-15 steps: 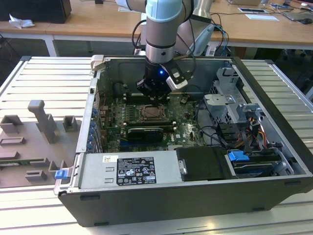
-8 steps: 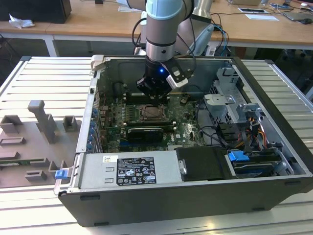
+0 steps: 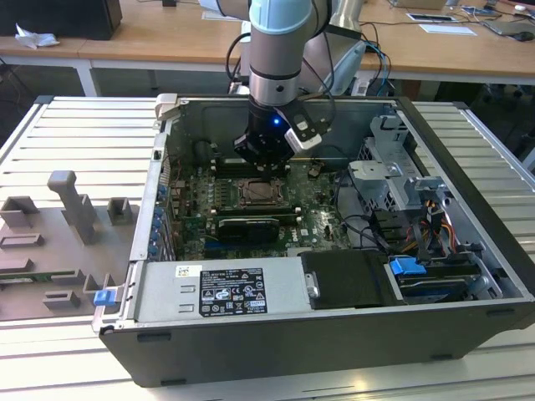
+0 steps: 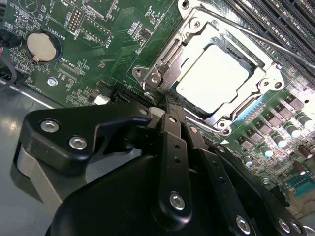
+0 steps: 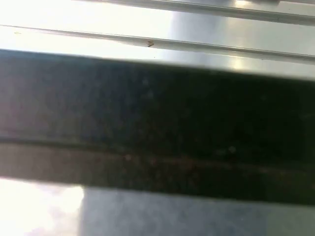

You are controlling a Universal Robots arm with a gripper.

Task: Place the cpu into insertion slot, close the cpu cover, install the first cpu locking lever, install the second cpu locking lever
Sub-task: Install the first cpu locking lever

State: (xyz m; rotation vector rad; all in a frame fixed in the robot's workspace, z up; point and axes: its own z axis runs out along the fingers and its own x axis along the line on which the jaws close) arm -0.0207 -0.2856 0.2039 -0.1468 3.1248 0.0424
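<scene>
The pale silvery square cpu (image 4: 212,78) sits in the silver-rimmed insertion slot (image 4: 268,96), framed by the thin silvery cpu cover (image 4: 194,35) lying flat. The black tool (image 4: 170,115), fingers narrow, holding nothing, hovers beside the slot's edge.

The exterior view looks down from high in front of the open computer case (image 3: 468,251) on the table (image 3: 50,351). The second wrist view peers close along the claw (image 4: 167,105) at the motherboard (image 4: 113,44) both share.
</scene>
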